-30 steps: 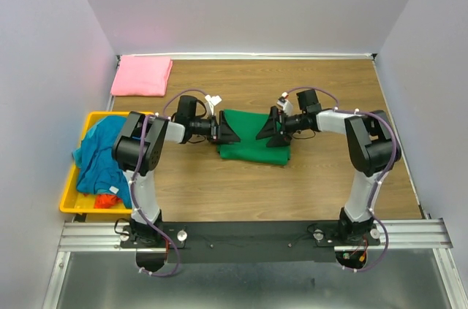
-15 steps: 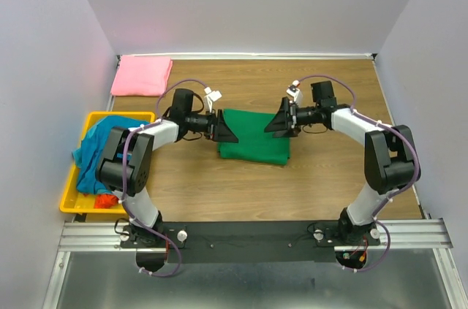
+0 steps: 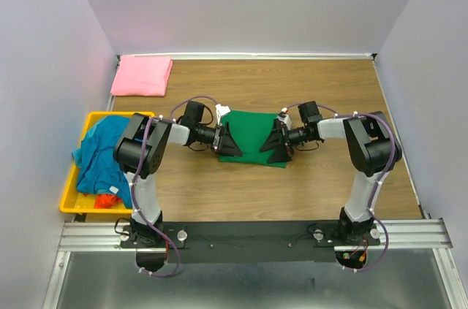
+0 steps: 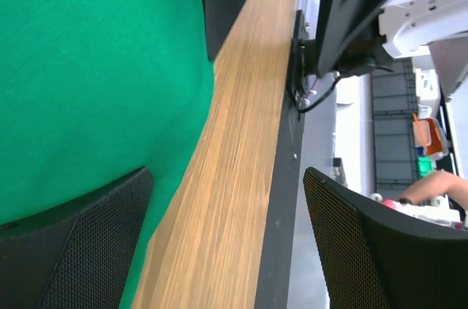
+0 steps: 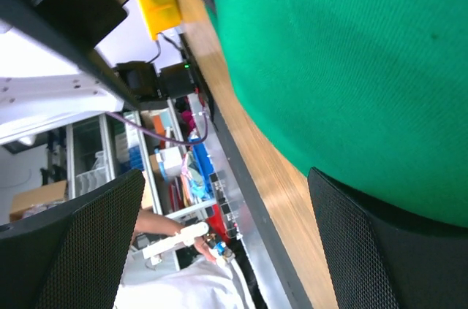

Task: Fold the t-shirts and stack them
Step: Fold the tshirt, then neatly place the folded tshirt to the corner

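Top external view: both end effectors at the folded green t-shirt [image 3: 252,134], in the middle of the table [image 3: 329,90].
The left end effector [image 3: 229,142] sits at the shirt's left edge and the right end effector [image 3: 273,141] at its right edge, each with fingers spread wide and clamping nothing. A folded pink t-shirt [image 3: 141,75] lies at the far left corner. The teal-blue t-shirt [image 3: 99,150] is heaped in the yellow bin [image 3: 72,205] on the left, with an orange-red t-shirt [image 3: 108,201] peeking out at its near end.

Green t-shirt [image 5: 351,68] lies flat on the wooden table [image 5: 274,185] — black fingers [image 5: 80,250] spread wide.
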Action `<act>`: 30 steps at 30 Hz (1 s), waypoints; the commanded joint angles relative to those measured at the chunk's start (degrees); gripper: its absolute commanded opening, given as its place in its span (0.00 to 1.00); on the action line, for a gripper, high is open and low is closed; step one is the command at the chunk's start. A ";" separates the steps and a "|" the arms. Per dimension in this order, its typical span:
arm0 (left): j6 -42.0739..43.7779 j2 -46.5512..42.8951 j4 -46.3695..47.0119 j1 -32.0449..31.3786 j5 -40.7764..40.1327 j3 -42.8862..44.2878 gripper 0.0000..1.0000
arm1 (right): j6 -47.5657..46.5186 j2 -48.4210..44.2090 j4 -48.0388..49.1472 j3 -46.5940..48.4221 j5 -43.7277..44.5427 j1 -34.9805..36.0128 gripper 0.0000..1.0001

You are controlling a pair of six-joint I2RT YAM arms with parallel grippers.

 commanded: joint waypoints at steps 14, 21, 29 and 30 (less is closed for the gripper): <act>35.14 -2.70 -33.13 7.34 -10.25 13.69 0.95 | -21.64 -2.05 -18.61 11.57 11.18 -7.02 1.00; 37.05 -20.01 -31.23 9.79 -25.29 21.69 0.95 | -30.54 -8.74 -27.43 25.13 19.69 -5.54 1.00; 30.98 -26.54 -24.53 17.08 -36.28 26.79 0.95 | -40.74 -9.01 -26.73 32.52 48.04 12.99 0.91; 31.32 -25.75 -26.63 17.44 -36.98 28.89 0.95 | -41.10 -8.22 -26.47 33.40 50.35 14.84 0.90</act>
